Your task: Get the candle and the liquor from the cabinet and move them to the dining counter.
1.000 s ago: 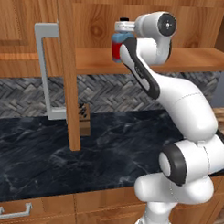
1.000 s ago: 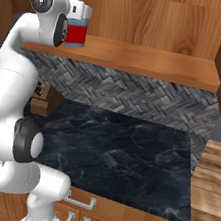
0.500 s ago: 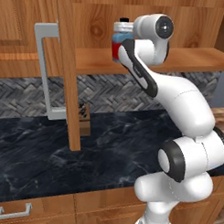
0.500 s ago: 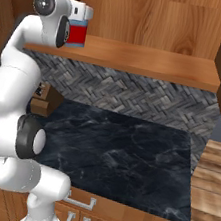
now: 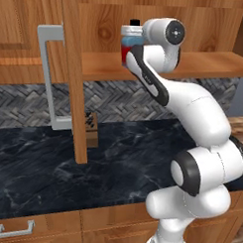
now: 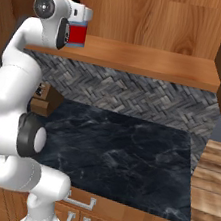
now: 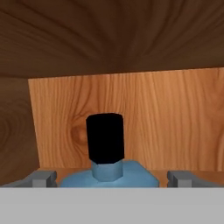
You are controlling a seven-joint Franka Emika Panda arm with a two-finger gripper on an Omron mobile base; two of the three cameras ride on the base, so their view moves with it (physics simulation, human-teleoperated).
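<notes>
1. Step in hand, by judgement: fetching the liquor (image 6: 77, 33) out of the cabinet (image 5: 73, 77); the carry to the dining worktop not yet begun.
2. Liquor standing upright on the cabinet shelf (image 6: 140, 61), red body and light blue shoulders showing in the right base view, black cap (image 7: 105, 137) dead centre in the hand view.
3. Claw (image 7: 109, 177) spread wide, one dark finger tip (image 7: 43, 177) on each side of the bottle's blue shoulders; apart from the glass as far as can be told, so nothing gripped.
4. Cabinet door swung open, edge-on in the left base view, with its silver bar handle (image 5: 47, 76) facing left.
5. Next move, as a judgement: close squarely on the flat sides, lift a little off the shelf, then draw straight back out, clear of the open door.
6. Worth watching: a brown knife block (image 5: 91, 128) below on the black worktop (image 6: 125, 155).
</notes>
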